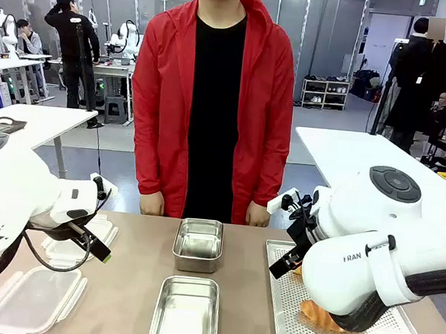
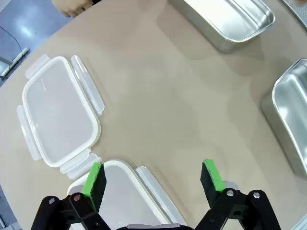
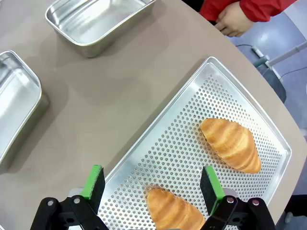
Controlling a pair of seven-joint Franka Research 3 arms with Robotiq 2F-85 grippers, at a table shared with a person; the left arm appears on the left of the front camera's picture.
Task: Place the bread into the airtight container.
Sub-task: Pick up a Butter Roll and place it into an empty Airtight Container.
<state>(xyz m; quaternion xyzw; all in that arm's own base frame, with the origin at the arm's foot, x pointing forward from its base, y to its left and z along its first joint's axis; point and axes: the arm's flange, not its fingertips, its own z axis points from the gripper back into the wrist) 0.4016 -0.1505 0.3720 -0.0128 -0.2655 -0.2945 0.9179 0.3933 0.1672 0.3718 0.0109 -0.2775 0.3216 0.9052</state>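
Tan table (image 1: pixel 124 283); beyond, seemingly lab (image 1: pixel 336 36).

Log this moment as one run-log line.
left gripper: open, over plastic lids | right gripper: open, over nearer croissant on perforated tray | farther croissant: on tray | near steel container, far steel container: empty

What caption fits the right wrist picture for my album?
Open right tool above a perforated tray holding two croissants.

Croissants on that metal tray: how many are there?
2, both on the perforated silver tray: one golden-brown croissant mid-tray, the other by the right gripper. More may be hidden.
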